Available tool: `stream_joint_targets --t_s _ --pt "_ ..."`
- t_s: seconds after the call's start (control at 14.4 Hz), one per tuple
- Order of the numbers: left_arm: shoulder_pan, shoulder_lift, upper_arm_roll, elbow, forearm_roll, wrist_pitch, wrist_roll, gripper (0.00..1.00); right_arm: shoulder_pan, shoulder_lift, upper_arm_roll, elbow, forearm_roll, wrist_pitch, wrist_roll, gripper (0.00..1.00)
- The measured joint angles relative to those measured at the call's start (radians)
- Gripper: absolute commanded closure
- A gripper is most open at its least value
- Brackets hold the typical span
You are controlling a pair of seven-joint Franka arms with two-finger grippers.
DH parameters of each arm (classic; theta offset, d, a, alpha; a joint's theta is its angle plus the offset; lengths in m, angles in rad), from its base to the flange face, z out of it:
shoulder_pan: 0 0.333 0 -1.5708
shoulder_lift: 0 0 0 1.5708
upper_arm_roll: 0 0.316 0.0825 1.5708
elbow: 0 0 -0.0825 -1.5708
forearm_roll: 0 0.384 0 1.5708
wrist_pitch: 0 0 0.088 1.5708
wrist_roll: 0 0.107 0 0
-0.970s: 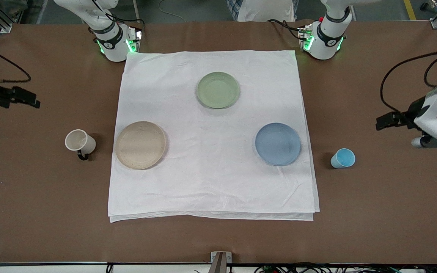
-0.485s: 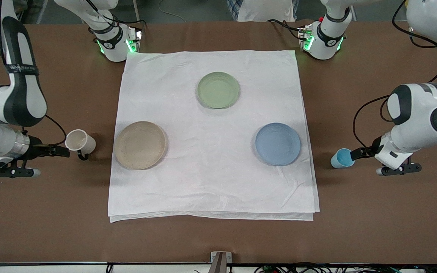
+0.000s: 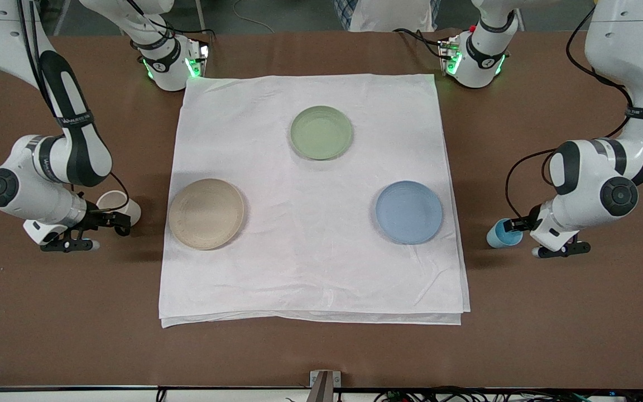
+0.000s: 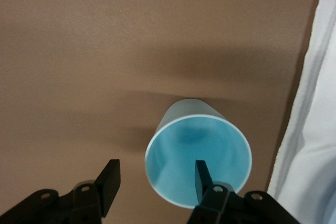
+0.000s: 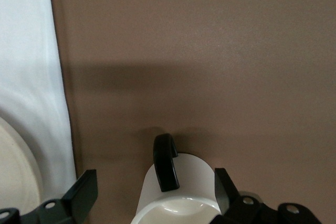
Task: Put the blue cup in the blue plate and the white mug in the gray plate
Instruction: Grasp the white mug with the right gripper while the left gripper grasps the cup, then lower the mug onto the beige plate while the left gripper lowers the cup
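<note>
The blue cup [image 3: 501, 235] stands on the bare table beside the cloth, toward the left arm's end, apart from the blue plate [image 3: 409, 212]. My left gripper [image 3: 514, 225] is open at its rim. In the left wrist view, one finger [image 4: 201, 178] is inside the cup [image 4: 198, 145] and the other is outside. The white mug [image 3: 119, 202] stands on the bare table toward the right arm's end, beside the gray plate [image 3: 206, 214]. My right gripper [image 3: 113, 219] is open and straddles the mug [image 5: 181, 195], whose black handle [image 5: 165, 161] points away from the wrist.
A white cloth [image 3: 310, 268] covers the middle of the brown table and carries the plates. A pale green plate [image 3: 321, 133] lies on it nearer the robots' bases. Both arms' elbows hang over the table's two ends.
Both arms have swung in from the table's ends and come down. The right gripper is now open around the mug, the left gripper partly open at the cup's rim. Cup and mug have not moved.
</note>
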Motion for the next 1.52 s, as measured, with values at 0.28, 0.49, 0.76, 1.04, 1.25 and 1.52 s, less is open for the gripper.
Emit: stream_joint_targets --t_s 0.28,0.49,0.76,1.04,1.25,1.52 --pt "-0.005 0.025 -0.002 -0.001 0.000 0.017 -0.004 0.99 -0.013 0.035 0.000 -0.006 0.000 0.013 -0.027 0.79" --pt "-0.033 0.013 -0.012 0.012 0.000 0.015 -0.042 1.00 -0.013 0.036 0.001 -0.008 0.000 0.013 -0.028 1.00" --pt "-0.063 -0.073 -0.081 0.035 0.000 -0.100 -0.107 1.00 -0.009 0.031 0.008 0.028 0.026 -0.068 -0.010 1.00" --pt "-0.073 -0.107 -0.223 0.030 0.000 -0.138 -0.317 1.00 0.091 -0.027 0.025 0.087 0.067 -0.213 0.209 1.00" --pt "-0.114 -0.069 -0.277 0.024 0.000 -0.136 -0.463 0.99 0.207 -0.069 0.029 0.050 0.119 -0.216 0.361 1.00" --pt "-0.176 0.004 -0.279 0.024 0.000 -0.111 -0.563 0.97 0.307 -0.083 0.029 -0.055 0.163 -0.063 0.456 0.99"
